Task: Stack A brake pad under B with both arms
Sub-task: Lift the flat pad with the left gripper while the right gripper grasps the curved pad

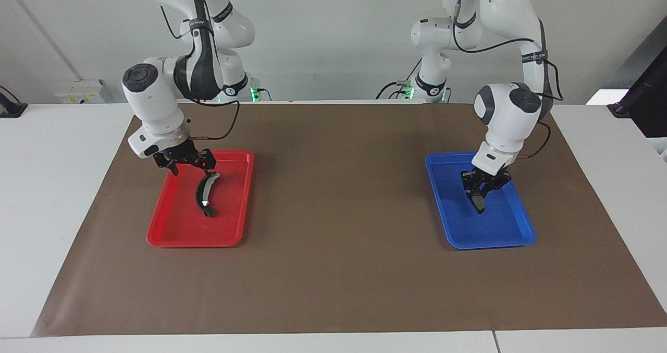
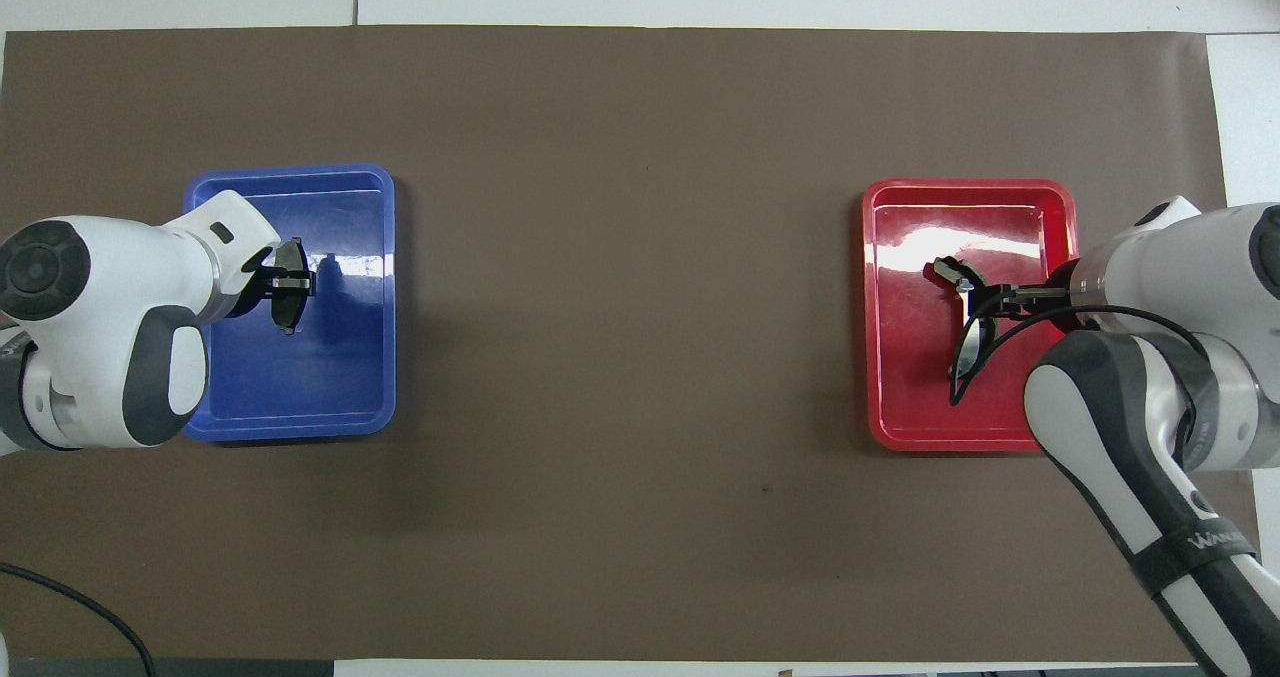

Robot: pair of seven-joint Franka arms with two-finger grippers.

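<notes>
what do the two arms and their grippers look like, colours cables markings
Both arms are glossy white, rounded segments with dark grey joint caps and grey bands. The left gripper and right gripper are black two-finger units on white wrist blocks. Thin black cables loop along each arm, strapped on with black bands. A dark forearm section carries white lettering, unreadable here.

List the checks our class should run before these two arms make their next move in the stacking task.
1. Left gripper shut on the short flat dark-grey brake pad, over the blue plastic tray: ok.
2. Right gripper shut on the long arched dark brake shoe with a silvery rim, over the red plastic tray: not ok, the gripper is open.
3. Pad lifted off the blue tray's floor: cannot tell.
4. Shoe's lower end lifted off the red tray's floor: cannot tell.
5. Pad laid down, ready to take the shoe on top: not ok, it is in the left gripper.
</notes>
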